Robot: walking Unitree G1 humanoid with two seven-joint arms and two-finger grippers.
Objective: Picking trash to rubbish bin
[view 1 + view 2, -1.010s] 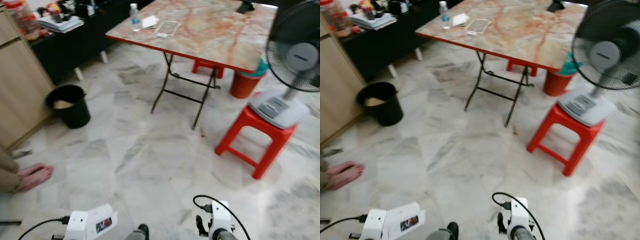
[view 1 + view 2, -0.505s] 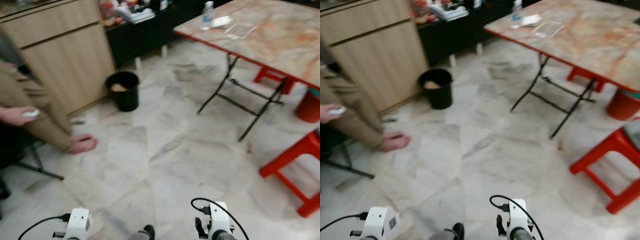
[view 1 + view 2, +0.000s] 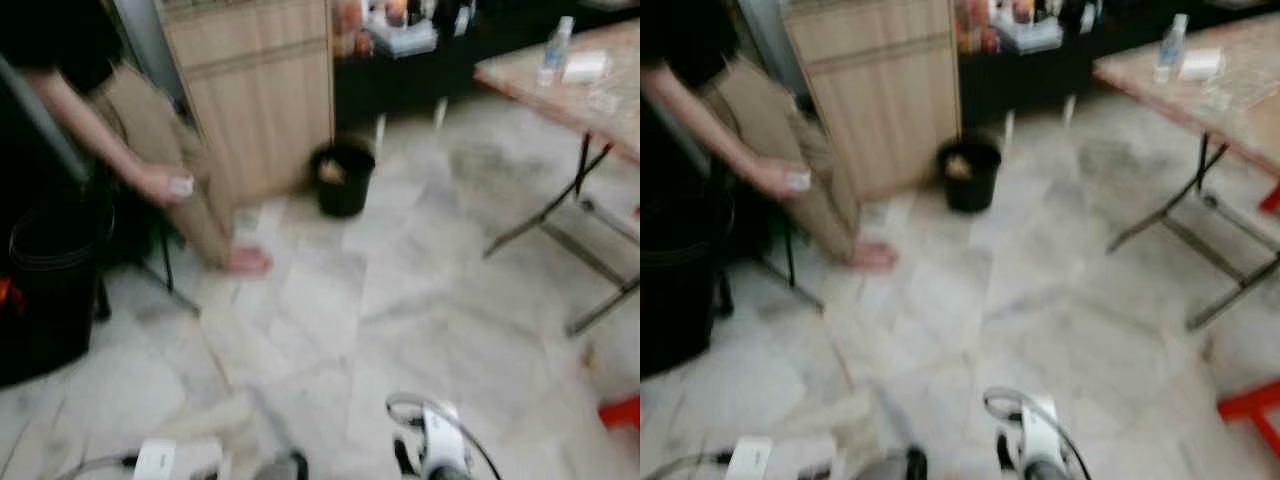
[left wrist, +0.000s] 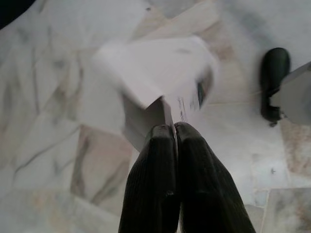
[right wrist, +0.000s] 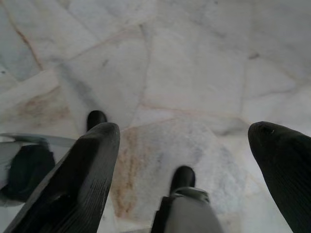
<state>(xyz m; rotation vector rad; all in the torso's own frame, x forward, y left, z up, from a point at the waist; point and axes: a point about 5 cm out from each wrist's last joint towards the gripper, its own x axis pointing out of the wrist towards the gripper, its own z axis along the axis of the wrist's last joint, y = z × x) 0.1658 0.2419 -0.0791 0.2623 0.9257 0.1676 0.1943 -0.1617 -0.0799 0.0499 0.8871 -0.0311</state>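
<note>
Trash, a white cardboard box (image 4: 155, 77), is pinched in the left hand (image 4: 175, 133); both black fingers (image 4: 150, 184) are closed together on its edge. The box sticks out past the fingertips, away from the wrist, over the marble floor (image 4: 58, 145); it is blurred, so its long axis cannot be told. In the head views the left arm sits low at the frame's bottom left, its white wrist unit (image 3: 160, 460) just visible, hand held low above the floor.

Right hand (image 5: 184, 131) hangs open, fingers wide apart, nothing between them, pointing down at the floor near the robot's black feet (image 5: 182, 177).

Small black rubbish bin (image 3: 342, 178) stands ahead against a wooden cabinet (image 3: 262, 90), well apart from both hands. A person's hand (image 3: 165, 185) holds a small white object to the left. A larger black bin (image 3: 50, 275) is far left. Surface with a bottle (image 3: 555, 45) is at the right.
</note>
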